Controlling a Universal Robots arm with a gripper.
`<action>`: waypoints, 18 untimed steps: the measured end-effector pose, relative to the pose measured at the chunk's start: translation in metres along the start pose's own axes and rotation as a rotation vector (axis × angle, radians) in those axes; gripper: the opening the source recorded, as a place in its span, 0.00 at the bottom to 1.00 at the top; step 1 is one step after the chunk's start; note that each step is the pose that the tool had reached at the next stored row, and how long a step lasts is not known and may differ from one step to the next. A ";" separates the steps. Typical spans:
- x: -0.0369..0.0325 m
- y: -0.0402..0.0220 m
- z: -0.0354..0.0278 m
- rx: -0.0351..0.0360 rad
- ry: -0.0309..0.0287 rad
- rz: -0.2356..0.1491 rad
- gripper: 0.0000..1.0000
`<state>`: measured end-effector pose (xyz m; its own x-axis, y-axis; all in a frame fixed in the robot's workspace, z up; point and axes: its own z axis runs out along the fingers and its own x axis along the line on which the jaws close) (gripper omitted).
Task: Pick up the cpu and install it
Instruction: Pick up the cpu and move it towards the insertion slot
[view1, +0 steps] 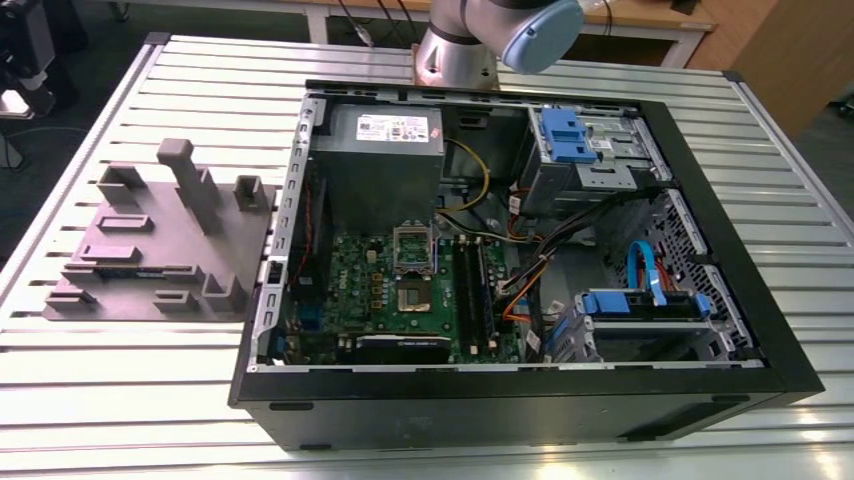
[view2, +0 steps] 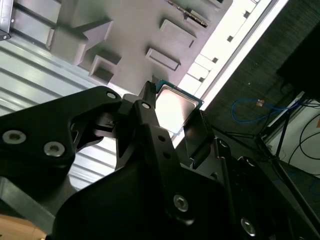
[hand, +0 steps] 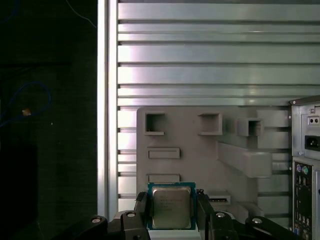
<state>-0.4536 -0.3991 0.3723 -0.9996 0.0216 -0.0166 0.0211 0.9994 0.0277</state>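
A: What is the largest thing in the scene?

B: The slatted metal tabletop (view1: 120, 390). On it lies an open computer case (view1: 534, 405), its open side facing up. On the exterior view's left of the case, just beside it, sits a grey plastic fixture (view1: 160, 250) with upright blocks and shallow pockets.

A: Is there any writing?

B: The grey power supply (view1: 384, 160) at the far end of the case carries a white label (view1: 390, 128), but I can't make out the print. Faint marks on the chip's lid can't be made out either.

A: What else is inside the case?

B: A green motherboard (view1: 340, 290) with the socket (view1: 414, 292) near its middle. Dark memory sticks stand just to the socket's right in the exterior view, and bundles of cables run past them. Blue-fronted drive bays (view1: 577, 135) sit on the exterior view's right.

A: And the robot?

B: The arm (view1: 497, 38) stands at the far edge of the tabletop, beyond the case.

A: Where is the cpu?

B: The cpu (hand: 171, 206) is in the gripper (hand: 172, 212), raised well above the fixture, which shows far behind it in both wrist views. The black fingers (hand: 142, 207) are closed on two opposite edges of the chip, pinching it between them.

A: Which way does it point?

B: Its silver-grey metal lid faces the first wrist camera, with the thin green border showing all round. It is square, so it has no clear long axis. In the second wrist view it appears tilted, with one corner free of the fingers.
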 end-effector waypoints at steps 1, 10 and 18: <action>0.0000 0.0001 -0.0010 0.0000 0.0001 0.000 0.47; -0.0001 0.0014 -0.0095 0.0001 0.0001 0.000 0.47; -0.0002 0.0026 -0.0143 0.0002 0.0000 0.000 0.47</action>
<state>-0.4536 -0.3968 0.3867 -0.9996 0.0216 -0.0166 0.0211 0.9994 0.0275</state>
